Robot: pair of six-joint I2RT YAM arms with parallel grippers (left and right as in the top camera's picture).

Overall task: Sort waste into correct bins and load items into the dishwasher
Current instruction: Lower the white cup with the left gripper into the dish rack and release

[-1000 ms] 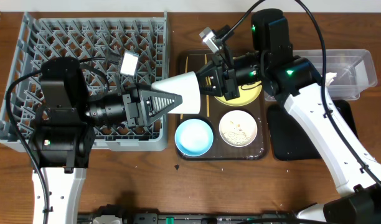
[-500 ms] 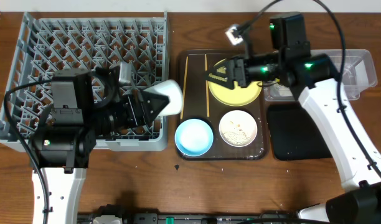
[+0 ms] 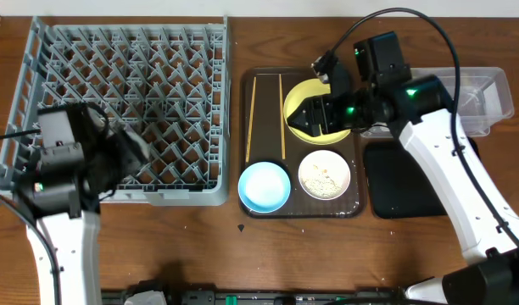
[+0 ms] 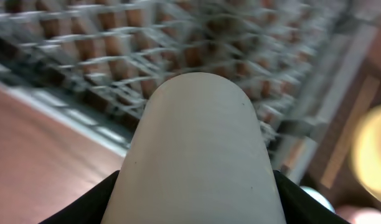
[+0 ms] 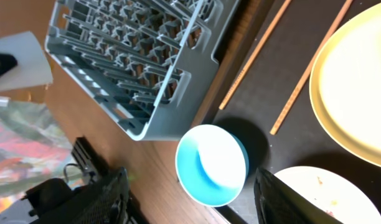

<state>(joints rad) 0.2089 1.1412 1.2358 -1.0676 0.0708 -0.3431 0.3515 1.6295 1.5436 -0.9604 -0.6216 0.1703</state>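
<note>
A white cup point(image 4: 200, 143) fills the left wrist view, and my left gripper point(image 4: 197, 194) is shut on it, black fingers point(image 4: 94, 202) on both sides. In the overhead view that gripper point(image 3: 134, 149) is a blur over the front left of the grey dishwasher rack point(image 3: 124, 51). My right gripper point(image 3: 298, 117) is open and holds nothing, above the yellow plate point(image 3: 320, 131). Its wrist view has the light blue bowl point(image 5: 210, 165) between its fingers point(image 5: 103, 196), with two chopsticks point(image 5: 256, 56) and the white bowl point(image 5: 315, 199) holding rice scraps point(image 3: 326, 174).
The dark brown serving tray point(image 3: 264, 102) carries the plate, both bowls and the chopsticks. A clear plastic tub point(image 3: 488, 89) stands at the back right. The black tray point(image 3: 412, 186) lies in front of it, under my right arm.
My right gripper let go of the cup, opened and drew back over the yellow plate. The left arm carried the cup leftwards, from the tray's edge to over the rack.
</note>
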